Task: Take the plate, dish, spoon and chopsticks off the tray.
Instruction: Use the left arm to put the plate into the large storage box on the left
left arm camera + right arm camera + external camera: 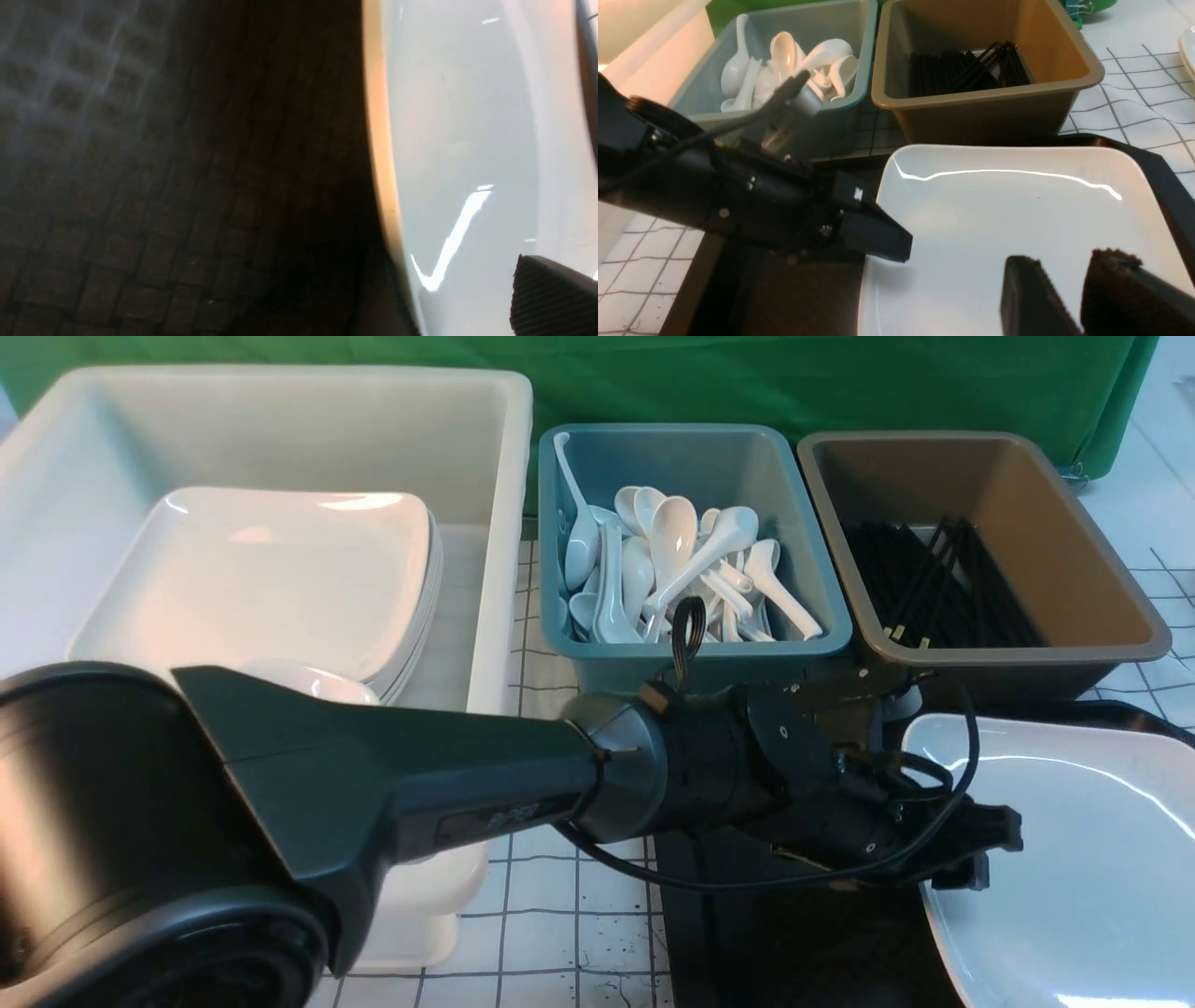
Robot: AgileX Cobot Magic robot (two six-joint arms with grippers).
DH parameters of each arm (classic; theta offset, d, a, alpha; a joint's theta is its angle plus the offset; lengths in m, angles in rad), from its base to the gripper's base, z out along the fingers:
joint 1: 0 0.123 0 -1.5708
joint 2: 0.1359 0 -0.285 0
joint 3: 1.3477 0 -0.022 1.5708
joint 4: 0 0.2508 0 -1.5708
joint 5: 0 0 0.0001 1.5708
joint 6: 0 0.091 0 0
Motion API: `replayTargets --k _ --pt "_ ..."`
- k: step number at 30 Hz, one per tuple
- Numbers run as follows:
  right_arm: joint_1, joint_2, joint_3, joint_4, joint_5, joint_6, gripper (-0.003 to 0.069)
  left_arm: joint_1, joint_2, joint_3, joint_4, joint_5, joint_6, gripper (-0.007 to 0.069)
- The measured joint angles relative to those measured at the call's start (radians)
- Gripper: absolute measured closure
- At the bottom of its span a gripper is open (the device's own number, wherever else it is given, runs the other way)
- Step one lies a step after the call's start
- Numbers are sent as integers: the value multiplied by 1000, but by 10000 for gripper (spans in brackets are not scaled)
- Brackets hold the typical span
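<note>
Bulking across the lower left of the front view, the left arm (373,784) reaches rightwards past the middle of the frame to the plate. There the left gripper (978,854) meets the left rim of the plate (1074,859). From the right wrist camera, its upper finger lies over that rim. The left wrist camera shows one ribbed pad (551,298) above the glossy white surface. The other finger is hidden, so I cannot tell whether this pincer is clenched on the plate or merely set against it.

The plate sits at the lower right of the front view, on the tray (794,952). The tray's dark diamond texture shows to the plate's left, and its rim shows past the plate's upper right corner.

The right gripper (1064,261) hangs over the near part of the plate, at the lower right of its own wrist picture. Its two fingers stand parted with only plate showing between them, grasping nothing.

Along the top of the front view stand three tubs on a white checked cloth (560,896). A white tub (280,411) at upper left holds stacked plates (261,579). A teal tub (695,649) at centre is heaped with white spoons (672,560). A brown tub (980,457) at upper right holds black chopsticks (934,588).
</note>
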State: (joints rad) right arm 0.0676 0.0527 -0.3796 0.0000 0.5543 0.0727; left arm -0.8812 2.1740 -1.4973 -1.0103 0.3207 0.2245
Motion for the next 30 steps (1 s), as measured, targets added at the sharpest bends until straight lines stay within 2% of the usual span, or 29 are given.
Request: replayTargets --k 4,9,11,12,13,17,30 --pt "0 0 0 0 0 1 419 0 0 0 -4 -1 0 299" --pt "0 0 0 0 0 1 419 0 0 0 -4 -6 0 386" --pt "0 0 0 0 0 1 419 0 0 0 -7 -10 0 458" --pt "0 0 0 0 0 1 419 0 0 0 -7 -10 0 464" --pt "0 0 0 0 0 2 419 0 0 0 -7 -8 0 508" --pt "0 0 0 0 0 2 419 7 -13 0 2 1 5 599" --pt "0 0 0 0 0 2 419 172 -271 0 79 88 26 600"
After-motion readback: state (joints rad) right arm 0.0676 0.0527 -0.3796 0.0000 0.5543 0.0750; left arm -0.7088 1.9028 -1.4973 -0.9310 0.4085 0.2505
